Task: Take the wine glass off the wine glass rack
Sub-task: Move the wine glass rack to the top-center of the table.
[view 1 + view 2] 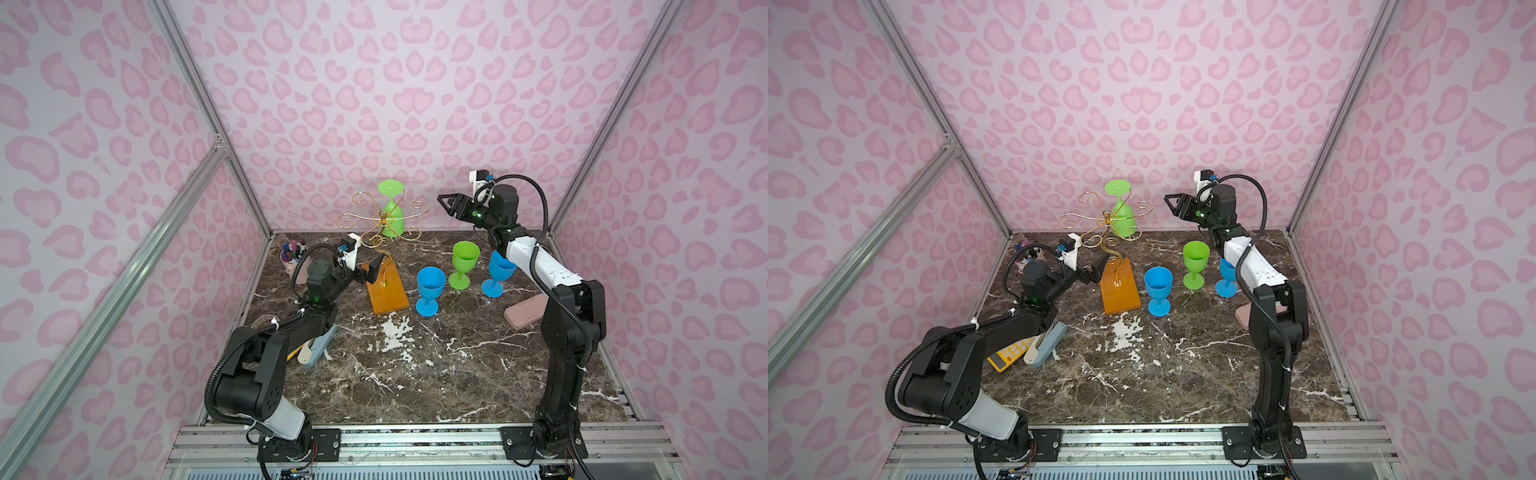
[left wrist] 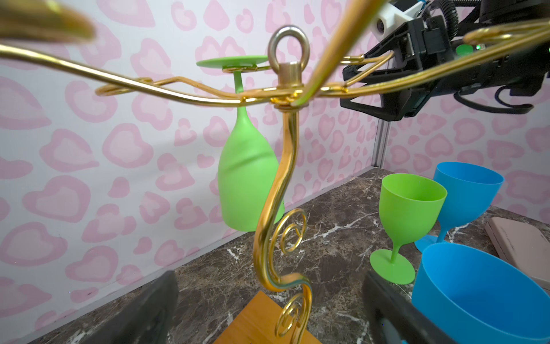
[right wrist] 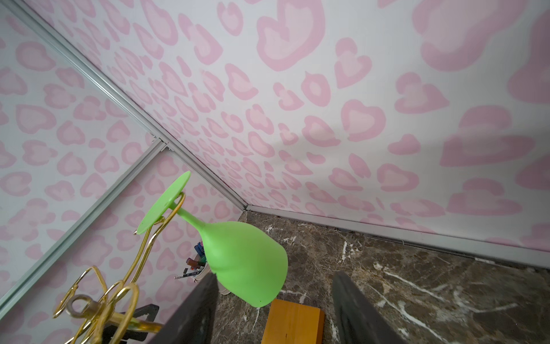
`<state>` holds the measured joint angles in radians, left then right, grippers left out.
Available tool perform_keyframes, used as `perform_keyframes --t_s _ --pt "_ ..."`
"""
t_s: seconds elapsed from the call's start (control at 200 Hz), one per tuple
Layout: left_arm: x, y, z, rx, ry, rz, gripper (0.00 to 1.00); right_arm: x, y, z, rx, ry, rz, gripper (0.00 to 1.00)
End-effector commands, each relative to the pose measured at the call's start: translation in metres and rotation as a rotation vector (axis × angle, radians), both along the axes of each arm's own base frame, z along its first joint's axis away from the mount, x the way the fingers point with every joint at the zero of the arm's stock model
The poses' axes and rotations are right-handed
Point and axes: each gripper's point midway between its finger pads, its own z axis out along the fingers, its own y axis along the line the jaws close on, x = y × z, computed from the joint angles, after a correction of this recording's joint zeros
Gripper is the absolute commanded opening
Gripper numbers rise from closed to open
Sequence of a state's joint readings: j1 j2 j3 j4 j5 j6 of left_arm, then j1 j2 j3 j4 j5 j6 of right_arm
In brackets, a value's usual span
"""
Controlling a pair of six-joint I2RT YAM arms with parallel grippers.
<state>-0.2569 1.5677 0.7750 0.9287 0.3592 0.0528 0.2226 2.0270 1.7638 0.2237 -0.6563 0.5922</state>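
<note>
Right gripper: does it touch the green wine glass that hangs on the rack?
Apart. In the left wrist view, pink wall shows between the right gripper and the green wine glass; both top views show this gap too.

Two green wine glasses (image 1: 392, 222) (image 1: 465, 255), two blue wine glasses (image 1: 431, 284) (image 1: 500, 270), one wine glass rack (image 1: 388, 296)

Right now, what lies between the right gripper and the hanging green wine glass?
One empty scroll arm of the wine glass rack, shown in both top views; the rest is bare.
</note>
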Motion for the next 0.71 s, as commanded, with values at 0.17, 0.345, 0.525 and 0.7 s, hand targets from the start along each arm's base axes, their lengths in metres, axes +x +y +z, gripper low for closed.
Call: perform_keyframes --t_s 0.17,0.345,0.525,0.7 --pt "-0.011 0.001 0.016 -0.003 -0.039 -0.010 0.97 0.015 0.009 -0.006 -0.025 -0.070 -0.005 0.65" --pt "-0.017 0.002 0.015 0.000 -0.033 -0.012 0.97 0.030 0.004 0.002 0.026 -0.047 -0.016 0.64" --pt "-0.023 0.004 0.014 0.000 -0.028 -0.011 0.97 0.043 0.013 0.019 0.025 0.005 0.041 0.58" --pt "-0.031 0.007 0.017 -0.003 -0.027 -0.005 0.97 0.051 0.027 0.019 0.044 0.100 0.130 0.54"
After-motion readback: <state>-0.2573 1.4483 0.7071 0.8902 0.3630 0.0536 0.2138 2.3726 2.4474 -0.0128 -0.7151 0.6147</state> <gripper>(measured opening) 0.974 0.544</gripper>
